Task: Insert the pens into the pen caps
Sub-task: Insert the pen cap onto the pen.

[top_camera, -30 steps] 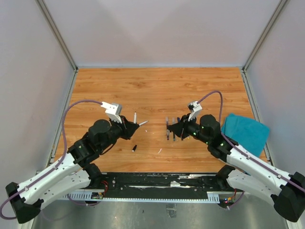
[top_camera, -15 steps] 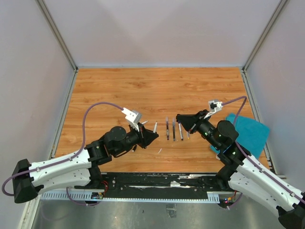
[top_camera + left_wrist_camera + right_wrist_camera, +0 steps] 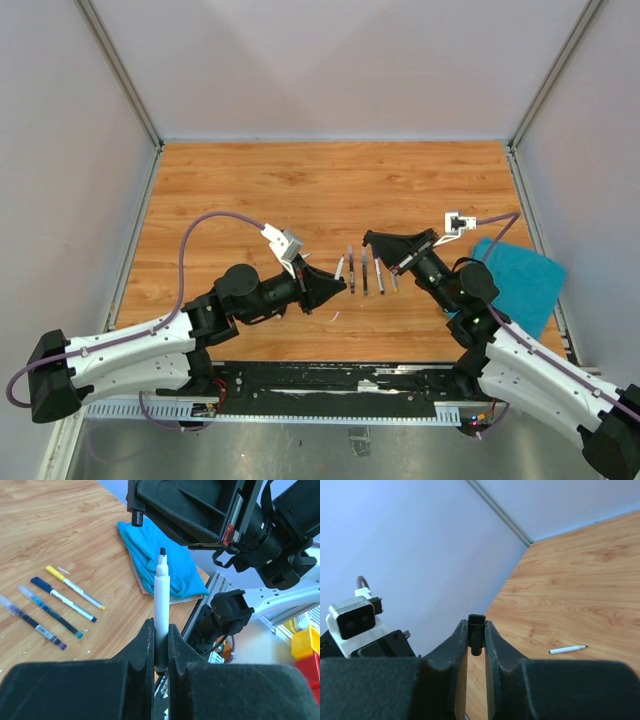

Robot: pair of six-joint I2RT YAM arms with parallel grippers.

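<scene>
My left gripper (image 3: 336,284) is shut on a white pen (image 3: 340,267), bare black tip pointing toward the right arm; the left wrist view shows the pen (image 3: 161,595) upright between my fingers (image 3: 145,645). My right gripper (image 3: 369,240) is shut on a small black pen cap (image 3: 477,631), which also shows in the left wrist view (image 3: 136,517), up and left of the pen tip, a short gap away. Several capped pens (image 3: 364,272) lie side by side on the table between the grippers, among them a yellow one (image 3: 75,587) and a dark blue one (image 3: 62,599).
A teal cloth (image 3: 515,280) lies at the right edge of the wooden table (image 3: 330,190). A loose white pen (image 3: 567,650) lies on the table in the right wrist view. A tiny white scrap (image 3: 335,316) lies near the front. Grey walls enclose the table.
My left gripper has moved right with the white pen, up to the row of pens. My right gripper has lifted off the row and turned its cap toward the pen tip.
</scene>
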